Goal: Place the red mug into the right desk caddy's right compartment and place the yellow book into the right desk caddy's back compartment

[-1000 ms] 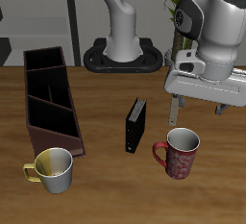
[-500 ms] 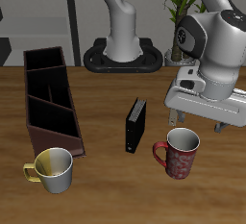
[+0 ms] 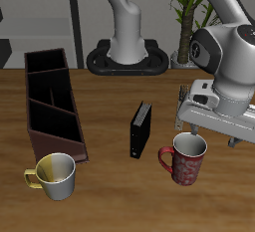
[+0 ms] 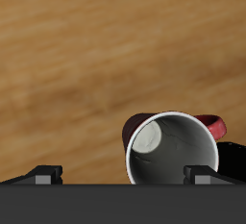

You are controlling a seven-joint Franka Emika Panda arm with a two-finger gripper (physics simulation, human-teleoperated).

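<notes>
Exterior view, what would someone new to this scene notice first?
The big white robot arm, its tool hanging just above the dark red mottled mug near the table's front edge. Next, the long dark maroon-brown desk caddy at the far side of the table from the mug, with a yellow-and-white mug in front of it.

Wrist view: red mug (image 4: 173, 149) upright on the wooden table (image 4: 86, 55), pale grey inside visible, handle sticking out one side. Two dark fingertips (image 4: 43, 173) of the gripper (image 4: 123, 175) apart, not touching it.
</notes>
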